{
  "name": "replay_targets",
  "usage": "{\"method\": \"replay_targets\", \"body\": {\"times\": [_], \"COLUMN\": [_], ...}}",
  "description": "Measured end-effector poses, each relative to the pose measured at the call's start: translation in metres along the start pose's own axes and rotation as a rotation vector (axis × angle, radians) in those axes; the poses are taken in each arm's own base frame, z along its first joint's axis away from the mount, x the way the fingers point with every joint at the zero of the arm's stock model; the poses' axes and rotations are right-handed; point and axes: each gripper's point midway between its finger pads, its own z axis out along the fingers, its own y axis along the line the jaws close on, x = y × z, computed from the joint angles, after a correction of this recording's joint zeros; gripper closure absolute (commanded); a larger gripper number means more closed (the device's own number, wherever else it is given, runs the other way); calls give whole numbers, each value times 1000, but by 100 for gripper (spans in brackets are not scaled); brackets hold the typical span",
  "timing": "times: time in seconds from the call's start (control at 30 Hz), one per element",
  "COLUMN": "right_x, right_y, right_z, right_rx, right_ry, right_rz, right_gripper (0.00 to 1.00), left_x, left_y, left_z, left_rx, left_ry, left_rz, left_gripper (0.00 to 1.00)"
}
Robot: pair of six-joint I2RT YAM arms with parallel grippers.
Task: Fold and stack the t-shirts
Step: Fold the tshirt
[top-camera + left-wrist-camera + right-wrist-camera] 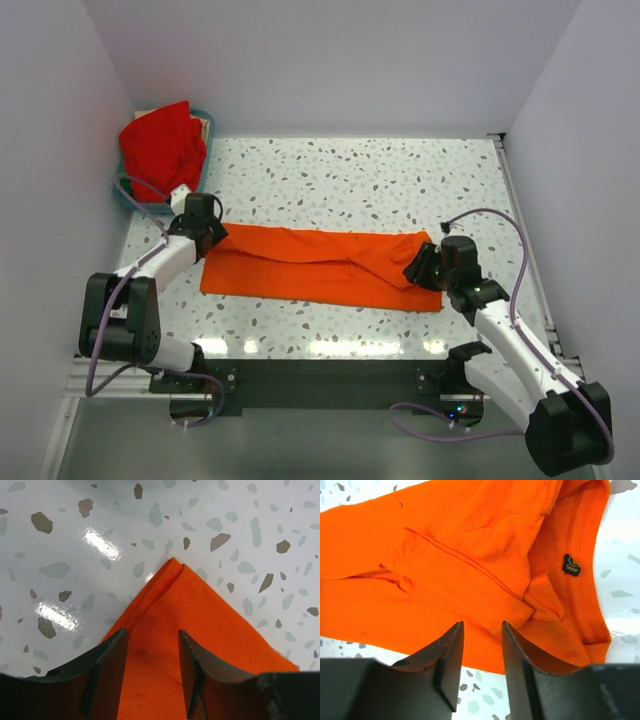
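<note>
Two t-shirts are in view; the orange t-shirt (320, 265) lies on the speckled table (350, 170), folded lengthwise into a long flat band that runs from left to right between the two arms; the red t-shirt (160, 145) sits bunched up in the blue-green basket (207, 122) at the far left corner of the table, well apart from the orange one.

The left gripper (205, 228) hangs over the left end of the orange band; from its wrist camera the fingers stand apart, with a folded corner of the cloth pointing away between them and nothing pinched; whether the fingertips touch the cloth cannot be told.

The right gripper (420, 268) is at the right end of the band, over the collar end; its fingers are also parted, a narrower gap, and they clasp nothing; beyond them the cloth lies in creased folds, with the neckline (585, 580) to the right and a small dark size label (571, 565) inside it.
</note>
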Motion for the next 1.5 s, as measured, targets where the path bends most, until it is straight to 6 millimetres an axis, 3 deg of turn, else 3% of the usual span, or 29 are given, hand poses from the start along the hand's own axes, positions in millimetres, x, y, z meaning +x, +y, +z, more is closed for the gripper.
{"method": "replay_targets", "body": {"times": [0.07, 0.23, 0.37, 0.57, 0.87, 1.13, 1.23, 1.4, 1.5], "right_x": [-2, -13, -25, -29, -39, -45, -37, -15, -13], "right_y": [3, 12, 18, 24, 74, 90, 92, 97, 100], "right_z": [-4, -11, -8, 18, 61, 96, 106, 113, 113], "right_rx": [-17, -45, -44, -14, -47, -23, -8, 6, 13], "right_ry": [-9, -46, -45, 26, 77, 89, 108, 144, 137], "right_rz": [-1, -4, -7, -35, -208, -300, -328, -380, -394], "right_gripper": [50, 49, 49, 50, 42, 41, 44, 60, 72], "left_x": [-1, -17, -17, -1, 20, 27, 28, 25, 27], "left_y": [3, -6, -13, -29, -24, -22, -22, -26, -25], "left_z": [-9, -23, -24, -15, -4, -1, -1, 0, 1], "left_rx": [12, 69, 96, 119, 104, 107, 108, 123, 125], "left_ry": [-16, -71, -66, -24, 19, 37, 37, 26, 26], "left_rz": [-19, -59, -58, -23, -40, -44, -44, -50, -50], "left_gripper": [49, 49, 52, 56, 57, 57, 57, 57, 57]}}
